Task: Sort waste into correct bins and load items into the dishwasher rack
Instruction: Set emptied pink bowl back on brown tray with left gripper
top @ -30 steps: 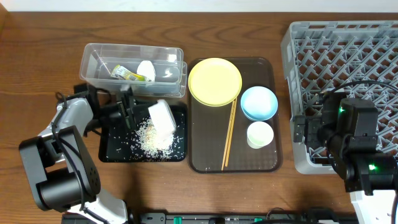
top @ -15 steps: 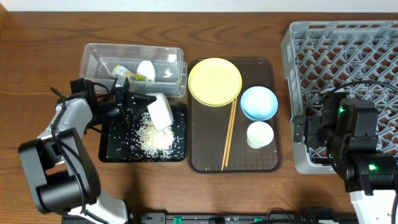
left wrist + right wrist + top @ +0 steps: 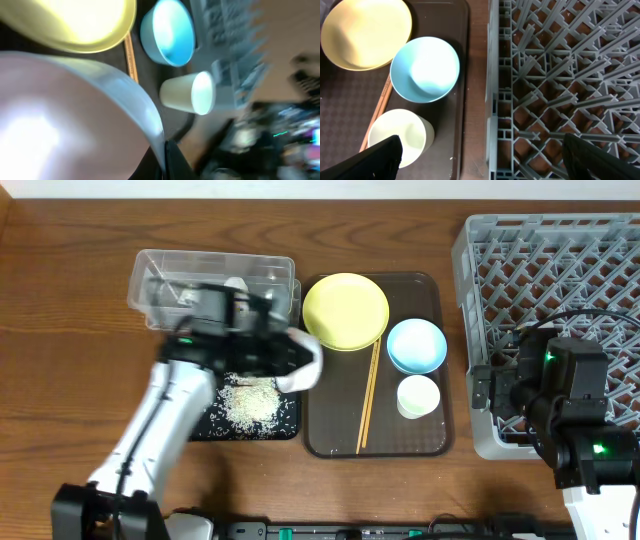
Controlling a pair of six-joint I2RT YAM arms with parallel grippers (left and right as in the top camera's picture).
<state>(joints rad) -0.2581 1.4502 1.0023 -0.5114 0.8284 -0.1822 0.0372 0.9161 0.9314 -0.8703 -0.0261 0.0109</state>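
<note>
I'm swinging the left gripper [image 3: 283, 358] rightward off the shallow black rectangular tray [image 3: 287, 418], clamping the emptied round white bowl [image 3: 306, 362] over the brown serving tray's [image 3: 335, 435] edge (loose white rice [image 3: 250, 402] is staying behind); the right gripper [image 3: 490, 156] is idling spread open over the grey lattice dishwasher rack [image 3: 560, 250]

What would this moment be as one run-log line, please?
left hand: holds white bowl over black tray edge | rice: in black tray | right hand: open, empty, beside rack
</note>
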